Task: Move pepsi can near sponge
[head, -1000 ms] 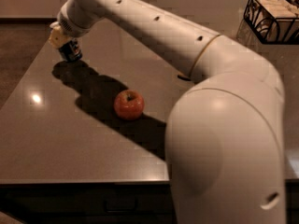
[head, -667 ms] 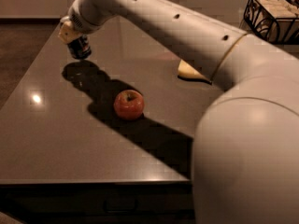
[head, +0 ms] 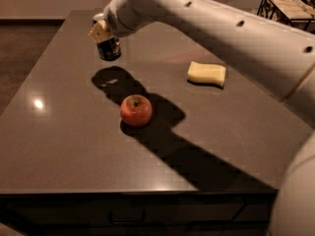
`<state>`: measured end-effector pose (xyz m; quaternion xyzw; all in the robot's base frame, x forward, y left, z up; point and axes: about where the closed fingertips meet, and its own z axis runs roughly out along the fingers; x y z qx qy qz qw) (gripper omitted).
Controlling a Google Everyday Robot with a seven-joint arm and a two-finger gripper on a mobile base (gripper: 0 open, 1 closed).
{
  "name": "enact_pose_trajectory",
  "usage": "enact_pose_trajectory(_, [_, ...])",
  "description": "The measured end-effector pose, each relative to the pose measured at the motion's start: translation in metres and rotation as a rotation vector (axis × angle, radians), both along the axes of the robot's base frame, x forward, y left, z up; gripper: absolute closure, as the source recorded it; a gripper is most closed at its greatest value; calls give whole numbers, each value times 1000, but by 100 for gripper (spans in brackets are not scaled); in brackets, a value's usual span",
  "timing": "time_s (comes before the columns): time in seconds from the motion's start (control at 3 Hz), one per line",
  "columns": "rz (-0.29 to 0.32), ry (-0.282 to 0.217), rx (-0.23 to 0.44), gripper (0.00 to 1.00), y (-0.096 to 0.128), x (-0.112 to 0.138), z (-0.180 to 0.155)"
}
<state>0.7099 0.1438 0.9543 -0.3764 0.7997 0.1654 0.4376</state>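
Observation:
The pepsi can, dark blue, hangs in my gripper, lifted above the dark table at its far left part. The gripper is shut on the can's upper half; a cream finger shows on its left side. The can's shadow lies on the table below it. The sponge, pale yellow and rectangular, lies flat to the right of the can, well apart from it. My white arm reaches in from the right, above the sponge.
A red-orange apple stands on the table in front of the can, left of centre. A black wire basket sits on the table at the far right. The table's front edge runs along the bottom.
My gripper has carried the can to the right, toward the sponge. The arm has swung away, so the sponge now shows in full. The apple has not moved.

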Motion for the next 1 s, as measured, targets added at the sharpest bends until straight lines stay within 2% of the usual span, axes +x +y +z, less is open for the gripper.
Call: enact_pose_trajectory(1.0, [-154,7,37,100,-100,-8,-33])
